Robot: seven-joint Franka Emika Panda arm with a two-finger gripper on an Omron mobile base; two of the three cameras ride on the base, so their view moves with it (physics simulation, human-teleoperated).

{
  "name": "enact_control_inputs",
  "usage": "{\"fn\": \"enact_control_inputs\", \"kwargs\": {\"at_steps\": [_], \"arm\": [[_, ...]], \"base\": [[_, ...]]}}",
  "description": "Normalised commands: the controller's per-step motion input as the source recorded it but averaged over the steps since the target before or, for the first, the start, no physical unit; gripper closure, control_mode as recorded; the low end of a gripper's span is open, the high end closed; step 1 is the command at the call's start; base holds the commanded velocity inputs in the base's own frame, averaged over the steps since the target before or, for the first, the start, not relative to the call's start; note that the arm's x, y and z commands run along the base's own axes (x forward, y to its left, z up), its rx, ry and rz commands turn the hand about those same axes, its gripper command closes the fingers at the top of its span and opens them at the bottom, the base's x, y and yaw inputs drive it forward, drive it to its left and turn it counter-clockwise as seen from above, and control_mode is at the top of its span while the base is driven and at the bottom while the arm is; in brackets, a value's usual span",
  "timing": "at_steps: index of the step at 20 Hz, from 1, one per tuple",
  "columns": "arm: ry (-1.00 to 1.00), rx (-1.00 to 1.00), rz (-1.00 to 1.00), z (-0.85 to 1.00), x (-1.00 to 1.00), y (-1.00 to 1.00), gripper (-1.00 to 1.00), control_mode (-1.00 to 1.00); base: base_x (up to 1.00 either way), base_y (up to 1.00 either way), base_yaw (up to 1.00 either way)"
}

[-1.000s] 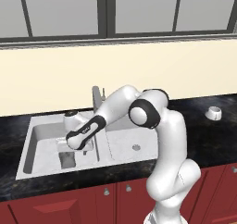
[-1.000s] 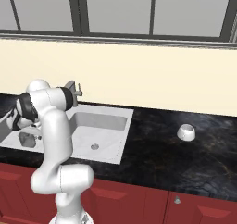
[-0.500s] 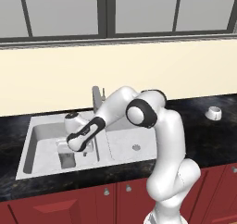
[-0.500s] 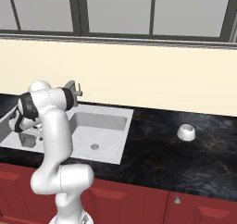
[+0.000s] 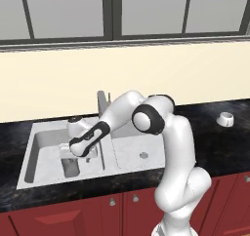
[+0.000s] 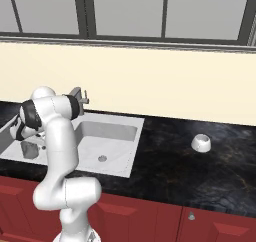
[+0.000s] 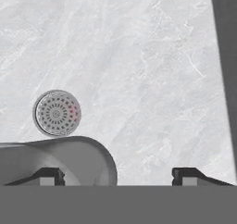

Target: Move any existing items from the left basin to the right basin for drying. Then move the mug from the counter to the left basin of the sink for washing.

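The gripper (image 7: 115, 174), fingers spread apart, reaches low into the left basin (image 5: 41, 152) beside the dark grey cup (image 7: 60, 160), apparently lining up to lift it into the right basin (image 5: 132, 145), while the mug (image 5: 225, 118) waits on the counter (image 5: 219, 137) far right.

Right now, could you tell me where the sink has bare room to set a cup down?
The right basin is bare around its drain, between the divider and the counter. The left basin is crowded at its front right, where the hand hangs over the dark cup; its far-left floor stays free.
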Motion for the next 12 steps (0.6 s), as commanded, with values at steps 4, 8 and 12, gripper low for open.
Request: {"fn": "enact_control_inputs", "kwargs": {"at_steps": [4, 8, 12], "arm": [[0.00, 0.00, -0.01, 0.00, -0.14, -0.01, 1.00, -1.00], [-0.02, 0.01, -0.04, 0.00, -0.24, -0.18, 1.00, -1.00], [-0.12, 0.08, 0.00, 0.24, -0.37, -0.22, 1.00, -1.00]], "base": [[0.00, 0.00, 0.00], [0.00, 0.00, 0.00], [0.00, 0.00, 0.00]]}}
